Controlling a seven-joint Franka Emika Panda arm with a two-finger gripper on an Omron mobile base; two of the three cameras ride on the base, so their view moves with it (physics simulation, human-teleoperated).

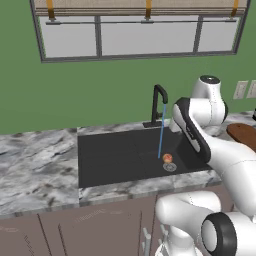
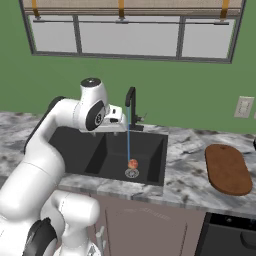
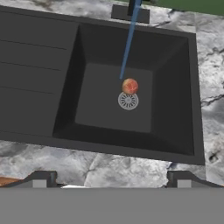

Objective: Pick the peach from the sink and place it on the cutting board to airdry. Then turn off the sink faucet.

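The peach [image 3: 130, 86] lies on the floor of the black sink [image 3: 43, 65], touching the far side of the grey drain [image 3: 128, 100]. It also shows as an orange-red ball [image 1: 167, 158] [image 2: 132, 163] at the foot of the water stream. A thin blue stream [image 3: 129, 48] runs from the black gooseneck faucet [image 1: 159, 102] [image 2: 131, 102]. My gripper [image 3: 113, 178] hangs high above the basin's near rim, open and holding nothing, its fingertips [image 3: 41, 177] spread wide. The reddish-brown cutting board [image 2: 227, 170] [image 1: 245, 134] lies on the counter right of the sink.
Grey-white marble counter [image 1: 35, 165] [image 2: 187, 150] surrounds the sink, with a ribbed drainboard [image 3: 30, 48] on the basin's left. A green wall with a window [image 2: 130, 35] rises behind. My own arm [image 1: 200, 135] crosses the sink's right side in the left base view.
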